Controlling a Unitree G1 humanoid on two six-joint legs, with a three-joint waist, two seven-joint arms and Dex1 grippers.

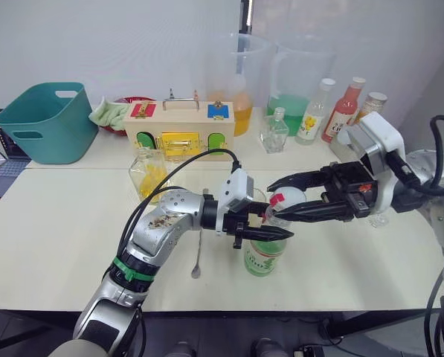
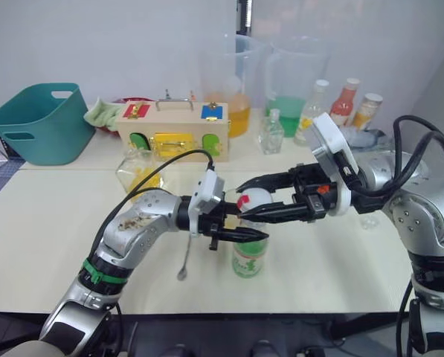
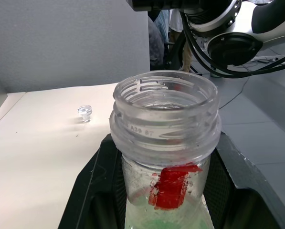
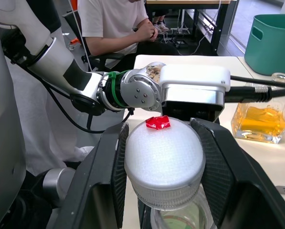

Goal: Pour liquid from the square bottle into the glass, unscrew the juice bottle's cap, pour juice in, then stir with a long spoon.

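We see the left gripper [image 1: 262, 233] clamping the neck of the upright slim clear plastic juice bottle [image 1: 264, 256]; just above its mouth, seemingly lifted free, the right gripper [image 1: 281, 201] grips the white cap [image 1: 288, 198].

r gripper [image 4: 163, 157] fingers clamp the white cap [image 4: 163, 164] just above juice bottle [image 4: 178, 222] mouth.

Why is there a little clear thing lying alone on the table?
It looks like a small glass stopper, lying loose on the table away from any bottle, maybe off the square bottle. Otherwise nothing looks spilled or broken.
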